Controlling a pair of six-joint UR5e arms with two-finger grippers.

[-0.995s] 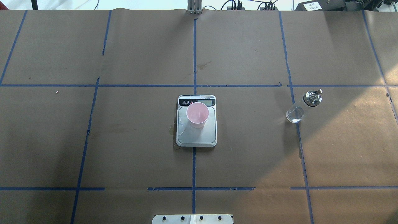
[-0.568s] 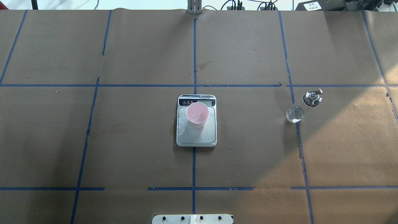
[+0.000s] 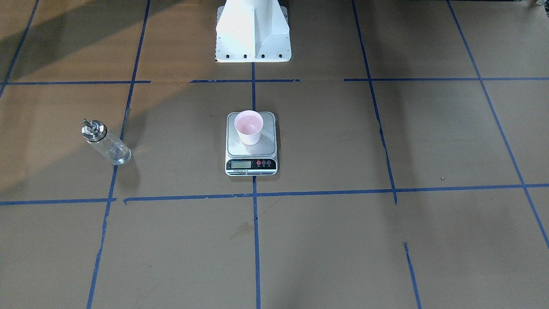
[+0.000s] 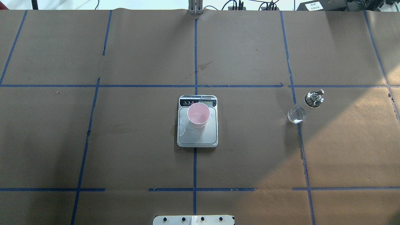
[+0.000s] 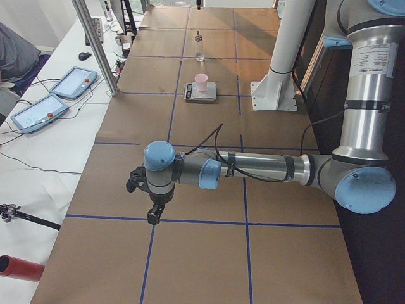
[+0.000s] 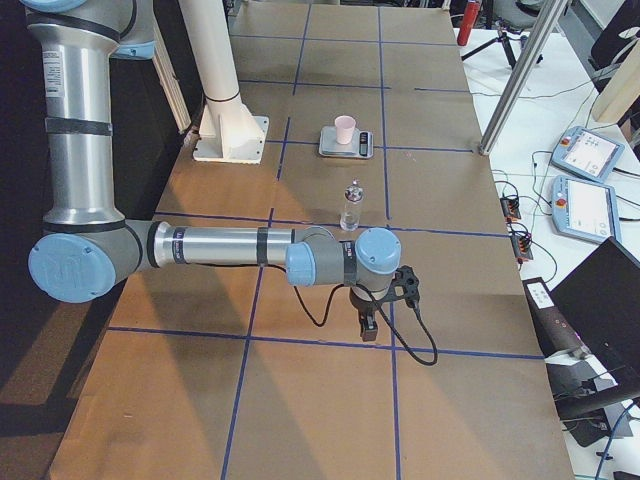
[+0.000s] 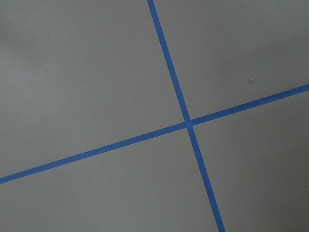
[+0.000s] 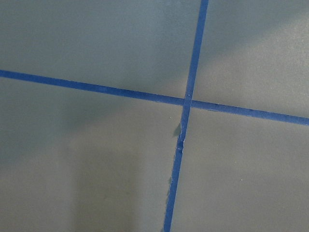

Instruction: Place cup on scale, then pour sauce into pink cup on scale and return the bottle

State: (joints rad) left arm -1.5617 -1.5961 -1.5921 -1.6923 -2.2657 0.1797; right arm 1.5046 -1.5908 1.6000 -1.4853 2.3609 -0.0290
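The pale-pink cup [image 4: 198,115] stands upright on the scale [image 4: 197,136], toward its display end; it also shows in the front view [image 3: 248,125]. A little liquid lies on the platform beside the cup. The clear glass bottle [image 4: 301,107] with its metal cap stands upright on a blue tape line, well to the right of the scale. The left gripper [image 5: 154,215] shows only in the exterior left view, far from the scale, pointing down at the table. The right gripper [image 6: 368,328] shows in the exterior right view, short of the bottle [image 6: 350,207]. I cannot tell whether either is open or shut.
Brown paper with blue tape lines [image 4: 195,165] covers the table. The robot's white base [image 3: 252,32] stands on the near side of the scale. Both wrist views show only paper and tape crossings. Tablets and cables lie on a side table [image 5: 57,101].
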